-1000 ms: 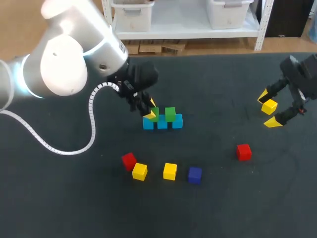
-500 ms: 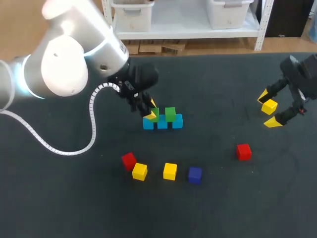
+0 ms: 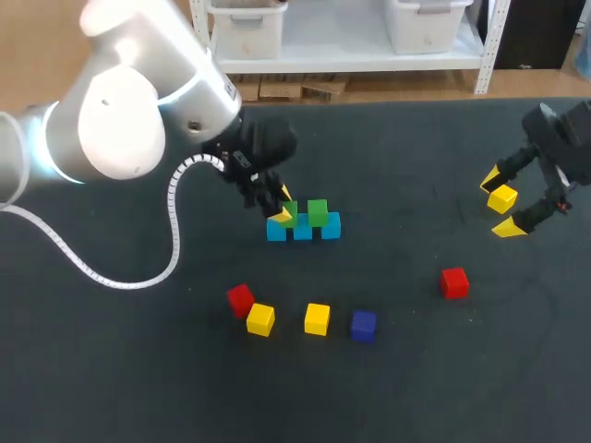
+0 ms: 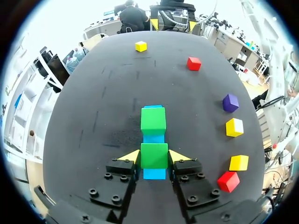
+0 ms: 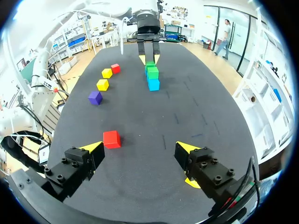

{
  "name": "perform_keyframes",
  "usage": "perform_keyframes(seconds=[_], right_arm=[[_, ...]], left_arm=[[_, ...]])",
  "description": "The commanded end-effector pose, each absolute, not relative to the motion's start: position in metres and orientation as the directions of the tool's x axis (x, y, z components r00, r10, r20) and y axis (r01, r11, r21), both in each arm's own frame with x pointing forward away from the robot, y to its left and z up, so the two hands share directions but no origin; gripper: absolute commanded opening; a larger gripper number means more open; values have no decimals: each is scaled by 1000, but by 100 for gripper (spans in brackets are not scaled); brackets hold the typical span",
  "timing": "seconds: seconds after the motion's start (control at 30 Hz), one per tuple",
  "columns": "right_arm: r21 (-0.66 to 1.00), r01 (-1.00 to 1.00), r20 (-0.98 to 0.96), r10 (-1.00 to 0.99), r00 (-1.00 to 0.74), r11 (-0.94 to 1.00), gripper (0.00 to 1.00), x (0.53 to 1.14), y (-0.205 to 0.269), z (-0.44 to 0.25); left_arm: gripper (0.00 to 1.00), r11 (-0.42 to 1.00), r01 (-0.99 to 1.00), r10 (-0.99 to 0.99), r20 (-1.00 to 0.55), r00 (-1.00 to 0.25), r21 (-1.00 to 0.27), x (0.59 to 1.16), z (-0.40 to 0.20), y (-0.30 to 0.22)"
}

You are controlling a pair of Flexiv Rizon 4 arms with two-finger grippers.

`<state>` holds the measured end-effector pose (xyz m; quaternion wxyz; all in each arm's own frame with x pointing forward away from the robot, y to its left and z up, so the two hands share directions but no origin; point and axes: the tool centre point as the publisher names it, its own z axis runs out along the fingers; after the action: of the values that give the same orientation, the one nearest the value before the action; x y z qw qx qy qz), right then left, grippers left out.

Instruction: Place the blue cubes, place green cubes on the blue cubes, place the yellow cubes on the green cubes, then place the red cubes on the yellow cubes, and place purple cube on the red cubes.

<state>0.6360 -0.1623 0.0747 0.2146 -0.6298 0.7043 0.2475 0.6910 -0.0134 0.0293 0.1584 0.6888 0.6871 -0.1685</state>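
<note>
Well, from above, nothing has moved in the last second. The left gripper stays at the left green cube. That cube sits on the row of blue cubes, just beside the right green cube. So I think the green layer is about done, and yellow comes next. Far to the right, the right gripper hangs spread wide, and a yellow cube shows right by it.

Next, the left wrist view. The left gripper is grasping the left green cube, with a yellow tip on each side of it. The cube rests on the blue cubes. The right green cube is just ahead.

Last, the right wrist view. The right gripper is wide apart and holds nothing. A red cube lies just ahead of one finger. The blue cubes and the left gripper are well ahead of it.
</note>
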Motion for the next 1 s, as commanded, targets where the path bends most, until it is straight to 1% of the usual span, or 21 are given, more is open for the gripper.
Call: perform_keyframes(seconds=[0.03,0.5,0.57,0.6,0.7,0.73,0.77,0.83,0.97,1.0], right_arm=[[77,-993,-615,-780,-114,84,100,635,-163,75],[77,-993,-615,-780,-114,84,100,635,-163,75],[77,-993,-615,-780,-114,84,100,635,-163,75],[77,-993,-615,-780,-114,84,100,635,-163,75],[77,-993,-615,-780,-114,84,100,635,-163,75],[77,-993,-615,-780,-114,84,100,635,-163,75],[77,-993,-615,-780,-114,84,100,635,-163,75],[77,-993,-615,-780,-114,84,100,635,-163,75],[77,-993,-615,-780,-114,84,100,635,-163,75],[77,-993,-615,-780,-114,84,100,635,-163,75]], left_arm=[[0,-5,1000,896,-443,-3,-16,693,30,-15],[0,-3,1000,898,-440,-5,-18,694,30,-15],[16,-3,1000,899,-439,-5,-18,694,30,-15],[27,-3,1000,899,-439,-5,-19,694,30,-14],[53,-2,1000,899,-438,-7,-20,694,30,-14],[57,-3,1000,898,-439,-6,-19,694,30,-14],[52,-3,1000,898,-440,-6,-20,694,30,-14],[51,-4,1000,898,-440,-5,-20,694,30,-14],[55,-4,1000,899,-439,-5,-21,694,30,-14],[55,-5,1000,899,-439,-5,-20,694,30,-14]])
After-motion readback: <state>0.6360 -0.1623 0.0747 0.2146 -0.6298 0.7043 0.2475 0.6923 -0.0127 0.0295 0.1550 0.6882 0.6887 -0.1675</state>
